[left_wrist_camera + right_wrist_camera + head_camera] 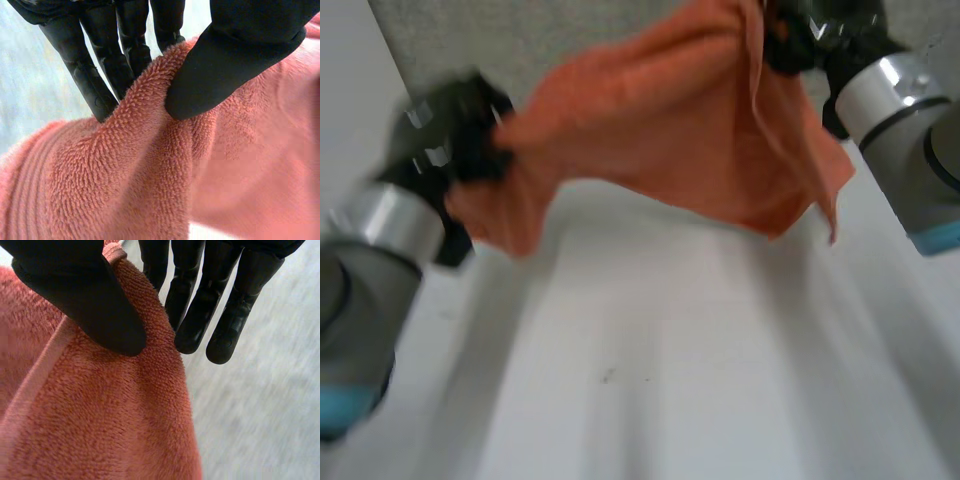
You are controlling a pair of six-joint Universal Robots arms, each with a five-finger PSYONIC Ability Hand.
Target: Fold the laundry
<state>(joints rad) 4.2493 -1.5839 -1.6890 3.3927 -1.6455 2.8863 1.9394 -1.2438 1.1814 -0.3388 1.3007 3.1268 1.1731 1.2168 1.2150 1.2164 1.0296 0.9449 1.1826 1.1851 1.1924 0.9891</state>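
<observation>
1. The orange towel [680, 130] hangs above the white table [670, 350], stretched between both hands.
2. The left hand [460, 130] pinches one end between thumb and straight fingers.
3. The right hand [810, 40] pinches the opposite upper corner the same way.
4. A grey panel [470, 35] stands behind the towel.

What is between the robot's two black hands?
The orange towel hangs spread between the left hand and the right hand, above the white table; the head view shows it.

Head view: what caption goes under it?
The left robot hand and right robot hand hold a fluffy orange terry towel over the white table.
</observation>
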